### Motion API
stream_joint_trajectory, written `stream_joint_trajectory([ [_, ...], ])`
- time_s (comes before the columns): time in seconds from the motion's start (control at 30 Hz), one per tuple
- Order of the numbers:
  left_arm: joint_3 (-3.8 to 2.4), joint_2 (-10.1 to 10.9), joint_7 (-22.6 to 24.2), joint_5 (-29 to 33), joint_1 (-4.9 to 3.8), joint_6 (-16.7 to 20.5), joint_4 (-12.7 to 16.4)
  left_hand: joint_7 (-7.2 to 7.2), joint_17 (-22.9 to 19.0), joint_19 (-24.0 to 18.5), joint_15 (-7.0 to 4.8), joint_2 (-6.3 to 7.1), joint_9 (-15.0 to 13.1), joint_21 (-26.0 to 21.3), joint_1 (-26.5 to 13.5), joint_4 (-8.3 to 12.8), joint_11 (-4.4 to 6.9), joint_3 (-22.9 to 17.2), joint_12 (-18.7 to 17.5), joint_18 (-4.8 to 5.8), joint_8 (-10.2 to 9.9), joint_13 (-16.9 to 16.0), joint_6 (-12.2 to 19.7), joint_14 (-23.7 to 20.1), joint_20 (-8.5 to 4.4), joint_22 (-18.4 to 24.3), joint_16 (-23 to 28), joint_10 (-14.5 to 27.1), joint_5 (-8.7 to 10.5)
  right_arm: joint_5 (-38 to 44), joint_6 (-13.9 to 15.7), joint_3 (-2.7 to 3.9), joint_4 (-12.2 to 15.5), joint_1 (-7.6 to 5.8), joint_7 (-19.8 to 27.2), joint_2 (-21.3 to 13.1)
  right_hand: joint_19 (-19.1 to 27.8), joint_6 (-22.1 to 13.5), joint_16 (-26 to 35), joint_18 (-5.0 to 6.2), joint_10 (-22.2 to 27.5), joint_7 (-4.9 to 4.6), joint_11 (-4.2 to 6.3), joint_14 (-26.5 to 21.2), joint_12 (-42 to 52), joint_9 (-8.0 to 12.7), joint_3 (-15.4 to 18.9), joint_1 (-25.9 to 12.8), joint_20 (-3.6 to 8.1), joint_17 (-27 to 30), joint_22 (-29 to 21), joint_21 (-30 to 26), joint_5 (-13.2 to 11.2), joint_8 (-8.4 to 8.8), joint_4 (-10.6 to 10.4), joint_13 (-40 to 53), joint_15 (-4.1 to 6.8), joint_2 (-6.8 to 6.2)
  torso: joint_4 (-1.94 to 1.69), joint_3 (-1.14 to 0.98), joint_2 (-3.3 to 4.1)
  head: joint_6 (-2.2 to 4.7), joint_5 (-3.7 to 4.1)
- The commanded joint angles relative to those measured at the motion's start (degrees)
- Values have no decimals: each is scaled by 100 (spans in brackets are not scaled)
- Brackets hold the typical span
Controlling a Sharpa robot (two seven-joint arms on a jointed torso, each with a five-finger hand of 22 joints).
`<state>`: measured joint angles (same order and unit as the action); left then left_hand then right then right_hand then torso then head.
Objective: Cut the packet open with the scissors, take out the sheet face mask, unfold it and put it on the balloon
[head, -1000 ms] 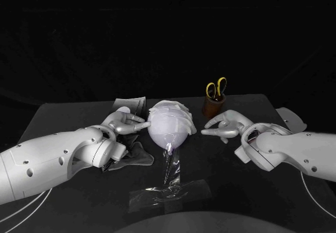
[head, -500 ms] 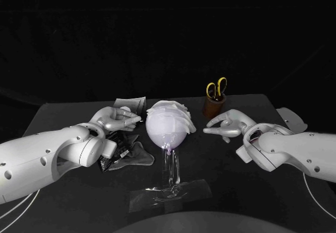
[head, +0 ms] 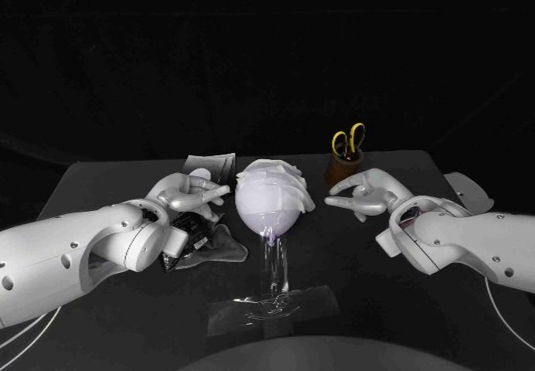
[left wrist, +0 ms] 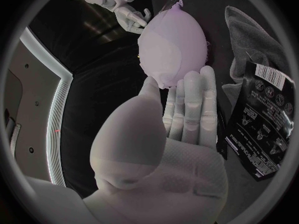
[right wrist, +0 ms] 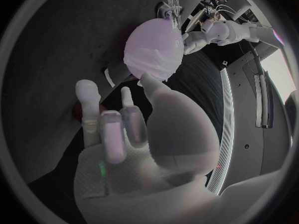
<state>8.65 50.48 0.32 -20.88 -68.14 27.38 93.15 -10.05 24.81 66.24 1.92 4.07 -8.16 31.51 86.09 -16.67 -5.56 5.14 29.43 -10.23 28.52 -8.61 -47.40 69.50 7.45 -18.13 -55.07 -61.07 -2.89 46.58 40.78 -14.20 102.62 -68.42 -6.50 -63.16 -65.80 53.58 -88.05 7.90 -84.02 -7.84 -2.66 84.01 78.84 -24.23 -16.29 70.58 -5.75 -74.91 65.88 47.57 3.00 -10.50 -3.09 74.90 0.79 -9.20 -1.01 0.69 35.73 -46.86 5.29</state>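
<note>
The left hand [head: 187,192] is released and holds nothing, its fingers straight, with the tips close to the balloon [head: 265,215]; whether they touch it cannot be told. The right hand [head: 362,193] is empty too, just off the balloon's other side. Between the hands the pale lilac, egg-shaped balloon carries the white face mask [head: 277,171], rumpled in folds over its far end. The black packet [head: 192,233] lies under the left wrist, and the scissors [head: 348,139] stand beyond the right hand.

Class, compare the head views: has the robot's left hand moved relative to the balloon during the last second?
Yes. The left hand has drawn back slightly from the balloon, toward the picture's left; the balloon itself stands unmoved.
</note>
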Motion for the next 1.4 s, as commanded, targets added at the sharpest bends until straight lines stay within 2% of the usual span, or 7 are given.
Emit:
stream_joint_trajectory([
  [0.03, 23, -42, 151, -68, 3, -168, 26, 77, 480, -144, -71, 15, -6, 493, 109, -5, -4, 224, 304, 19, -49, -208, 18, -80, -92, -361, -620, 3, -1, 145, 173, 1, 19, 9, 368, 21, 43, 40, 18, 83, -246, -10, -45, 424, -26, 7, 43, 65, 6, -1010, -3, -26, 25, 32, -6, 813, -42, -4, 8, 1, 3, 5, -16],
  [0.37, 77, -197, 412, -287, 77, 64, -11, 127, 2344, -700, -127, -100, 13, 1680, 717, 68, 105, 635, 1610, -6, -233, -1071, 271, 375, -123, -1272, -1931, 152, -17, 174, 171, 1, 28, 18, 402, 67, 45, 41, 19, 83, -248, -12, -46, 422, -17, 9, 47, 78, 4, -1008, -4, -30, 28, 35, -6, 820, -43, 4, 8, -1, 1, 15, -36],
  [0.53, 81, -252, 510, -308, 94, 170, -45, 78, 2482, -885, -89, -186, -6, 1953, 772, 32, 77, 762, 1992, -3, -234, -1344, 274, 378, -101, -1492, -2038, 403, 10, 161, 190, 2, 4, 20, 425, 91, 37, 42, 15, 80, -256, -12, -47, 426, 12, 10, 48, 82, 4, -1019, 4, -16, 29, 35, -6, 837, -43, 7, 6, 1, 5, 58, -46],
  [0.7, 66, -245, 723, -126, 100, 294, -110, -4, 827, -1289, 24, -375, -28, 1883, 669, 27, -47, 913, 1637, 23, -219, -1189, 248, -701, -8, -1512, -1104, 995, 7, -70, 274, 3, -48, 20, 602, 124, 57, 52, 31, 86, -244, -18, -52, 411, -13, 19, 50, 130, -1, -981, -13, -55, 34, 44, -12, 823, -48, 66, 9, -2, 6, 106, -27],
  [0.9, -56, -128, 968, 109, 99, 163, -235, -121, 422, -1767, 190, -461, -50, 1382, 565, 17, -180, 1142, 1039, 22, -212, -781, 268, -1278, 184, -1237, -271, 1225, 11, -660, 301, 9, -218, -54, 1034, 196, 681, 90, 466, 246, 243, -55, -72, 24, -1165, 94, 16, 339, -43, -120, -516, -1024, 15, 122, -20, 133, -77, 286, 10, -2, 14, 147, 15],
  [1.07, -228, -101, 1043, 111, 66, -173, -445, -142, 222, -1834, 237, -555, -79, 1066, 557, 35, -217, 1239, 840, -13, -170, -605, 250, -1377, 294, -1014, 96, 1234, 12, -1002, 47, 19, -485, -174, 1390, 367, 951, 269, 1539, 255, 1352, -19, -32, -819, -4156, 155, -326, 605, -57, 1510, -696, -1360, -14, 167, 20, -1859, -39, 499, 4, -6, 18, 198, 61],
  [1.4, -325, -510, 879, -280, -225, -1066, -1217, -100, 74, -1853, 239, -839, -94, 812, 944, 125, -207, 1110, 634, -19, -147, -429, 232, -1504, 352, -826, 391, 1241, 8, -725, -734, 46, -1156, -462, 1415, 816, 90, 439, 418, 116, -22, 28, 20, 177, -959, 194, -833, 864, 59, -192, -134, -341, -26, 218, 353, 126, 32, 775, -5, 4, 61, 272, 96],
])
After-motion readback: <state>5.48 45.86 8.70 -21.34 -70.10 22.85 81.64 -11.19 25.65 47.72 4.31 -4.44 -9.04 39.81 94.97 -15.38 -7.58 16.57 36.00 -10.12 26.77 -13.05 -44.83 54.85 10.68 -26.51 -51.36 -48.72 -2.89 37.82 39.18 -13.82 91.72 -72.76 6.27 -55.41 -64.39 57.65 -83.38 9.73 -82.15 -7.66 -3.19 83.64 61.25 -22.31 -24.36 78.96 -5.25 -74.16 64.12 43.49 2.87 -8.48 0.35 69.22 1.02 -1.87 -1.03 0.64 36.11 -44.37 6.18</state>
